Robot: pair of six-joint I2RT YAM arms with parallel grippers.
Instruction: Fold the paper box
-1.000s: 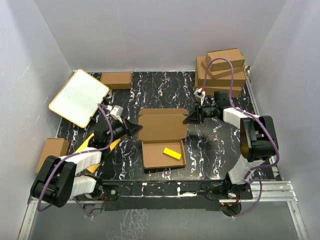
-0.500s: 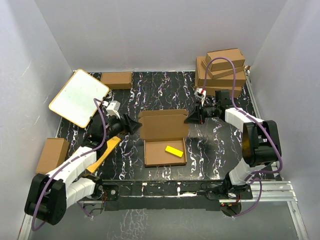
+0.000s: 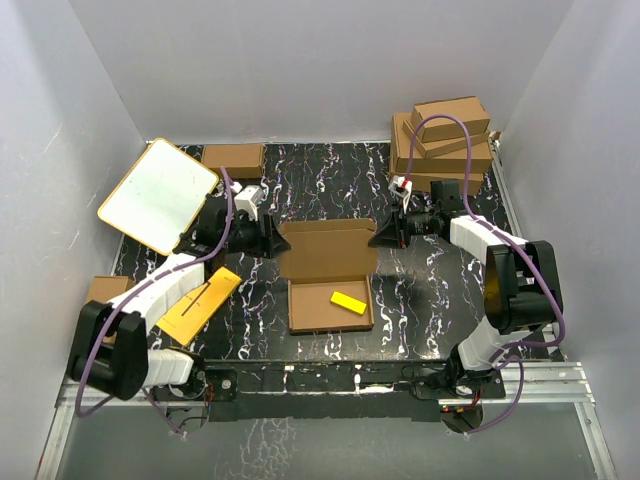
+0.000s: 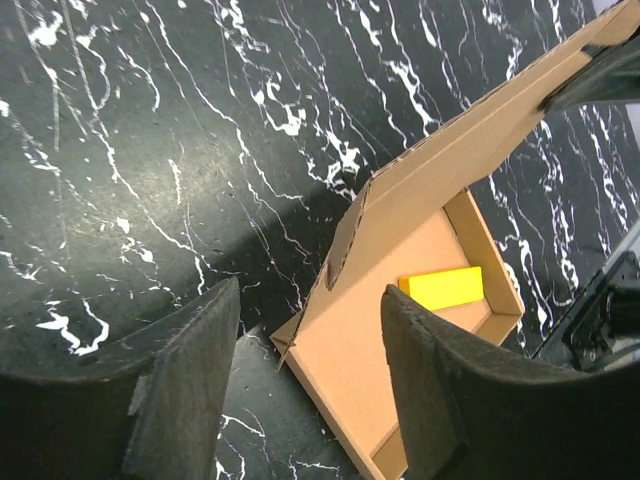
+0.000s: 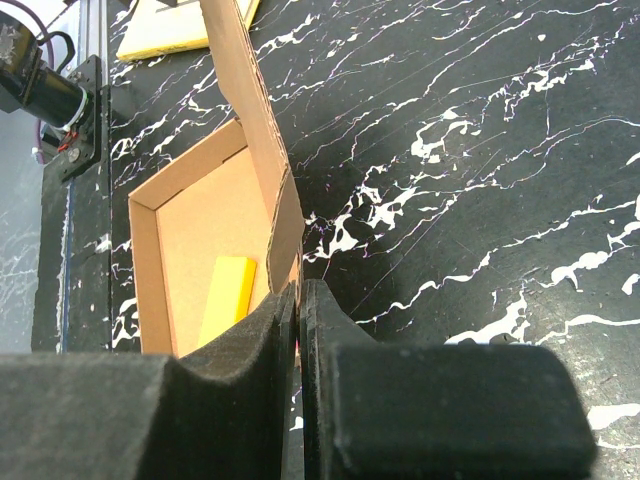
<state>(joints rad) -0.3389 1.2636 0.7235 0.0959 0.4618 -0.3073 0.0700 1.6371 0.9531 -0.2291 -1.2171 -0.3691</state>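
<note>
Pincer on the right (image 3: 378, 237) nips the paper box (image 3: 312, 305); left pincer (image 3: 273, 240) gapes wide.

marbled table (image 3: 430, 290) | paper box (image 3: 312, 305) | yellow card (image 3: 200, 305) | box stack (image 3: 445, 140)

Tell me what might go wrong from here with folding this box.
1. Only the right gripper pinches a side edge of the upright lid of the box. The left gripper is open beside the other edge, so the lid may twist or slip free.
2. The yellow block lies loose inside the box, near its right wall. A side flap tucked in there could catch on it.
</note>
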